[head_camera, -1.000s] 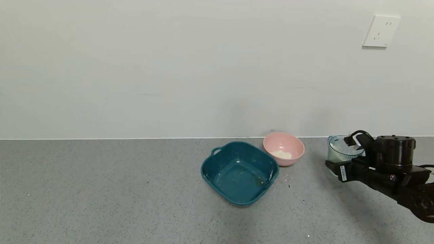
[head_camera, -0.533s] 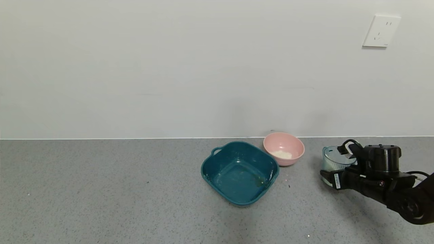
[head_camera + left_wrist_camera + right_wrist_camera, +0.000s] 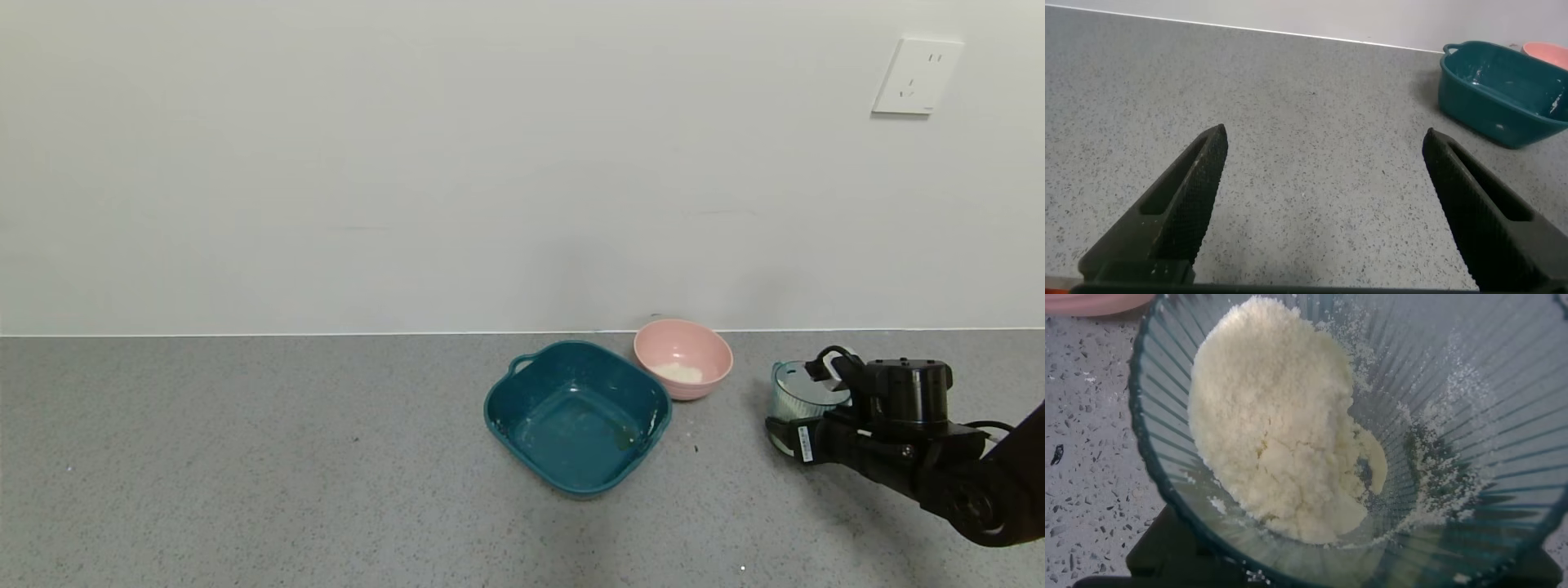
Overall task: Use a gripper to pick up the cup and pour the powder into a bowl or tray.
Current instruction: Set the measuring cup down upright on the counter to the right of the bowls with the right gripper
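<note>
My right gripper (image 3: pixel 807 404) is shut on the ribbed blue-green cup (image 3: pixel 793 398), holding it upright low over the counter, to the right of the pink bowl (image 3: pixel 704 390). The right wrist view looks down into the cup (image 3: pixel 1470 416), where a heap of off-white powder (image 3: pixel 1274 433) lies against one side. The pink bowl also holds a little white powder (image 3: pixel 679 372). My left gripper (image 3: pixel 1323 139) is open and empty over bare counter, outside the head view.
A dark teal tray (image 3: pixel 498 408) with handles stands just left of the pink bowl; it also shows in the left wrist view (image 3: pixel 1494 102). The wall runs right behind both. A wall socket (image 3: pixel 916 75) is at the upper right.
My right gripper has come down with the cup and shifted slightly left, from raised to near the counter. The bowl and tray have not moved.
</note>
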Controlling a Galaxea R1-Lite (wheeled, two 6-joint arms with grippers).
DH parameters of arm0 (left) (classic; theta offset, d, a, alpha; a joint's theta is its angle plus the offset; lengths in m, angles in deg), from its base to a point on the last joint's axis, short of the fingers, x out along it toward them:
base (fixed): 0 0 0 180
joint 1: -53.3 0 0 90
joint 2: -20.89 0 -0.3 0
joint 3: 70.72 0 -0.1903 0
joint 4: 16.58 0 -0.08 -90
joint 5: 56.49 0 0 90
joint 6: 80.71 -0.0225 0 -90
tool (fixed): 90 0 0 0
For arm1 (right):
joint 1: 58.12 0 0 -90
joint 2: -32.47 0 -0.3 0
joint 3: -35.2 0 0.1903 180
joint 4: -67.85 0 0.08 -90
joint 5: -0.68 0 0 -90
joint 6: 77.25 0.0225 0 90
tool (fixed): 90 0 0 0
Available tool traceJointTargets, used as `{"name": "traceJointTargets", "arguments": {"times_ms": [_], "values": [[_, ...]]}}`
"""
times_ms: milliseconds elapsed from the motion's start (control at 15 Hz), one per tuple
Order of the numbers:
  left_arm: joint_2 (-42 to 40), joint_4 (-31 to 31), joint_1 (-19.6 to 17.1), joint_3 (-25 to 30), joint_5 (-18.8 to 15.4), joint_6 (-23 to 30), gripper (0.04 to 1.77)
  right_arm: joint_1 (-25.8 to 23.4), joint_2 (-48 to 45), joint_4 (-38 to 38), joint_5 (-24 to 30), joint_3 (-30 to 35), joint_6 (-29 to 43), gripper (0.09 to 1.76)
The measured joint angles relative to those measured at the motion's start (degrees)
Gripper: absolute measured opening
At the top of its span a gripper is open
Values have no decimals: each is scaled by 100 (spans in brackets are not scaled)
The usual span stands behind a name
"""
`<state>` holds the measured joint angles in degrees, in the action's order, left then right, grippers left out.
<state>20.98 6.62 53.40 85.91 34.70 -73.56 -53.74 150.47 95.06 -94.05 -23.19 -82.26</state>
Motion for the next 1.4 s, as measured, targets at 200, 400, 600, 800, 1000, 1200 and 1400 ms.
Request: {"name": "traceJointTargets", "arguments": {"times_ms": [200, 400, 600, 800, 1000, 1200, 1400], "values": [[0, 0, 0, 0, 0, 0, 172, 0, 0, -17, 0, 5, 0, 131], [0, 0, 0, 0, 2, 0, 172, 30, -116, -77, 0, 52, 0, 131], [0, 0, 0, 0, 0, 0, 172, 50, -228, -80, 0, 66, -5, 131], [0, 0, 0, 0, 0, -2, 172, 50, -272, -59, 0, 66, -5, 131], [0, 2, 0, 0, 2, 0, 172, 52, -276, -56, -1, 66, -5, 131], [0, 0, 0, 0, 0, 0, 172, 52, -252, -56, 0, 66, -5, 131], [0, 0, 0, 0, 2, 0, 172, 52, -219, -52, 0, 66, -5, 131]]}}
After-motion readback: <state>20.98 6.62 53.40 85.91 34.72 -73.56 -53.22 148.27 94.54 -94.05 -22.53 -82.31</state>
